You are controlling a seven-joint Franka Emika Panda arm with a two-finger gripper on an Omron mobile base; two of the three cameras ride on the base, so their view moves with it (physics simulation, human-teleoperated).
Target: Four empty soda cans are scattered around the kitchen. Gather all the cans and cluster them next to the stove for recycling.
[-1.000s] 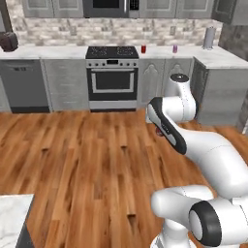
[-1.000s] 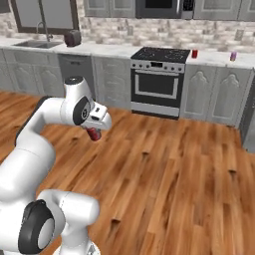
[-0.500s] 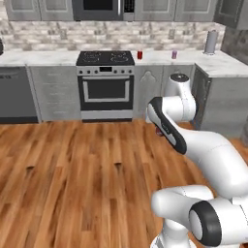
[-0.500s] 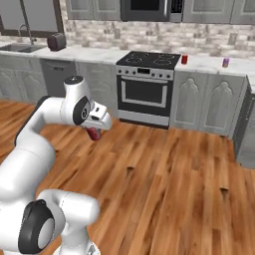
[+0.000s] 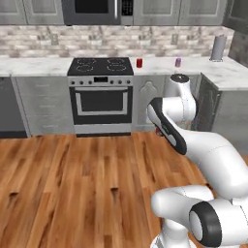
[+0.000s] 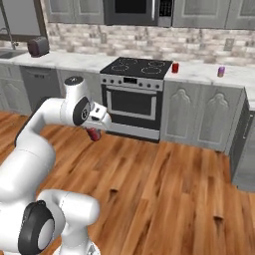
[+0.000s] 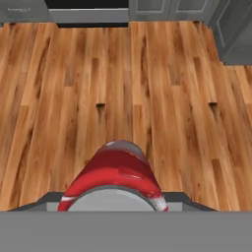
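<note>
Grey cabinets (image 6: 201,117) stood under white marble counters (image 5: 34,66), backed by a stone-brick backsplash (image 5: 160,38). A microwave (image 5: 97,9) hung above, a toaster (image 6: 38,47) sat left, over wood flooring (image 7: 147,83).

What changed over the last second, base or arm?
The base drove toward the stove, so the range and counter loom larger and sit more to the left in the frame. Nothing was grabbed or released. Unchanged: the arm's pose, the tool shut on a soda can, and the other red can on the counter right of the cooktop.
</note>
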